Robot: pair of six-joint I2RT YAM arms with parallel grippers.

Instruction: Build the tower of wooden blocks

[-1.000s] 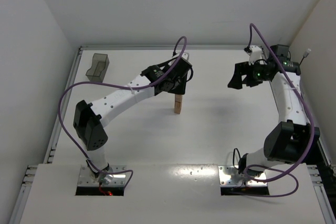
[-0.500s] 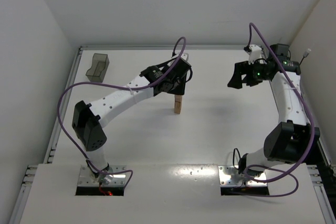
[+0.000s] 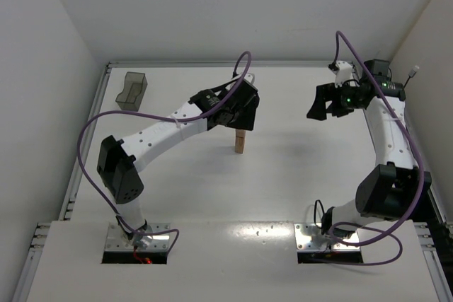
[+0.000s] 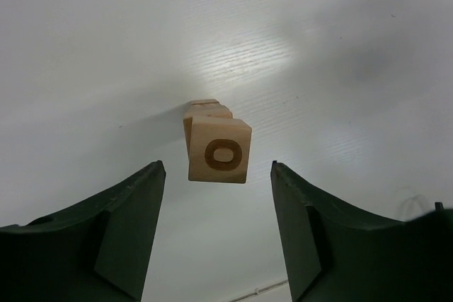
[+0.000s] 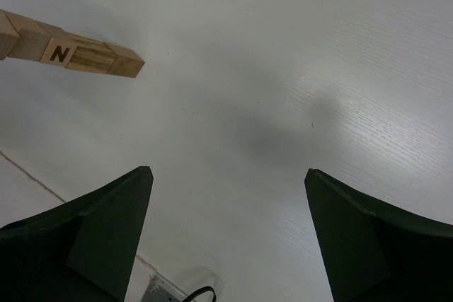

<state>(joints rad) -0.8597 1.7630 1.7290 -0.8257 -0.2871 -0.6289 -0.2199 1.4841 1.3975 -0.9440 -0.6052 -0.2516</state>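
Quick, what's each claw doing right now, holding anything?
Left claw: open, holding nothing, over the tower.
Right claw: open, holding nothing.

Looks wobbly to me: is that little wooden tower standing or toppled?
Standing. The tower shows as an upright column in the top view; the left wrist view looks down on its ring-marked top block.

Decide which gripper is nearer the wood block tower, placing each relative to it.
Left. The left gripper hangs open directly above the tower, clear of its ring-marked top block. The right gripper, also open, sits far off to its right.
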